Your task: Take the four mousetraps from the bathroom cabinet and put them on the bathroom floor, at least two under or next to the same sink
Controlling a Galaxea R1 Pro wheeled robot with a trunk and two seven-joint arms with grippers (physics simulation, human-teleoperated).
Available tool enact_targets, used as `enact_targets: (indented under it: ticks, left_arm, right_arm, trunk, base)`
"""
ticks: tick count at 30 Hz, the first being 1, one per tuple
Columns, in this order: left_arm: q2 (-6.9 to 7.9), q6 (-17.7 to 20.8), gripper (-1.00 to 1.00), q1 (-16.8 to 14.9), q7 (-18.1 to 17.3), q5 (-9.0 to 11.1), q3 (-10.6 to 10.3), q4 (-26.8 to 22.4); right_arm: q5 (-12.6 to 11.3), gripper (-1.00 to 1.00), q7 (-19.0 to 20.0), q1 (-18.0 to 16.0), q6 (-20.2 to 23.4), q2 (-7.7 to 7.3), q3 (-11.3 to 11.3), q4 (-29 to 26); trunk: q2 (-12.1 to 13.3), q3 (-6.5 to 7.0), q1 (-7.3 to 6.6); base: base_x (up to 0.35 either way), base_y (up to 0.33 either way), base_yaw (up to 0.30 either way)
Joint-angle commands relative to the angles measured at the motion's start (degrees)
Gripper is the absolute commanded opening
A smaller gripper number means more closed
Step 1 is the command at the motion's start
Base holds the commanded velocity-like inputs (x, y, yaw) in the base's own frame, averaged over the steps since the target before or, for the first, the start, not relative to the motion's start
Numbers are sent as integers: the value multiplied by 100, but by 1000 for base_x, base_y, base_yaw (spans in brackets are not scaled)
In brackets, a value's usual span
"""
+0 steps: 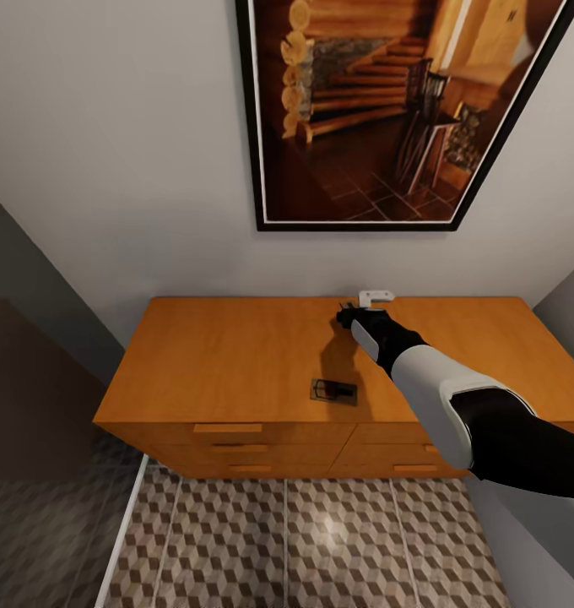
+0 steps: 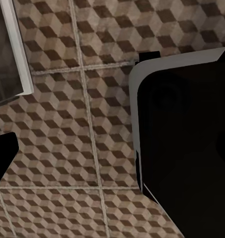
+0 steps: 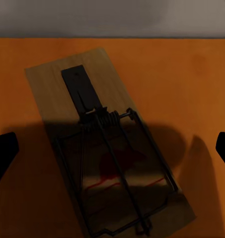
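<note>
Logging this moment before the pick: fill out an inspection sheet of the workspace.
Surface: the orange-brown cabinet top, flat, against the grey wall.
Job's things: one mousetrap lies flat near the cabinet's front edge; a mousetrap lies flat on the wood right under the right wrist camera. Other traps: none seen.
Clutter: nothing seen.
Grippers: right gripper is over the back of the cabinet top, its fingertips spread wide either side of the trap, open, not touching it. Left gripper hangs over the bathroom floor, open and empty.
Cables: nothing seen.
Surroundings: a framed picture on the wall above; cube-patterned tiles in front of the cabinet.
</note>
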Motion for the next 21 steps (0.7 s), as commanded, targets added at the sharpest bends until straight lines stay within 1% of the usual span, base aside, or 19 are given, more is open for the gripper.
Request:
enact_targets:
  ticks: [1,20,21]
  left_arm:
    - [-3,-35,100,-7,6,40,-49,20]
    - [-3,-33,100,-7,9,40,-49,20]
    - [-3,-33,100,-7,9,40,-49,20]
  right_arm:
    - [-81,100,-26,1,29,-2,45,202]
    - [-81,100,-26,1,28,-2,45,202]
    - [-81,-100,-26,1,22,-2,44,202]
  trunk:
    - [-6,-13,5]
    - [-6,-23,5]
    - [-6,-23,5]
  base:
    - [0,0,0]
    - [0,0,0]
    - [0,0,0]
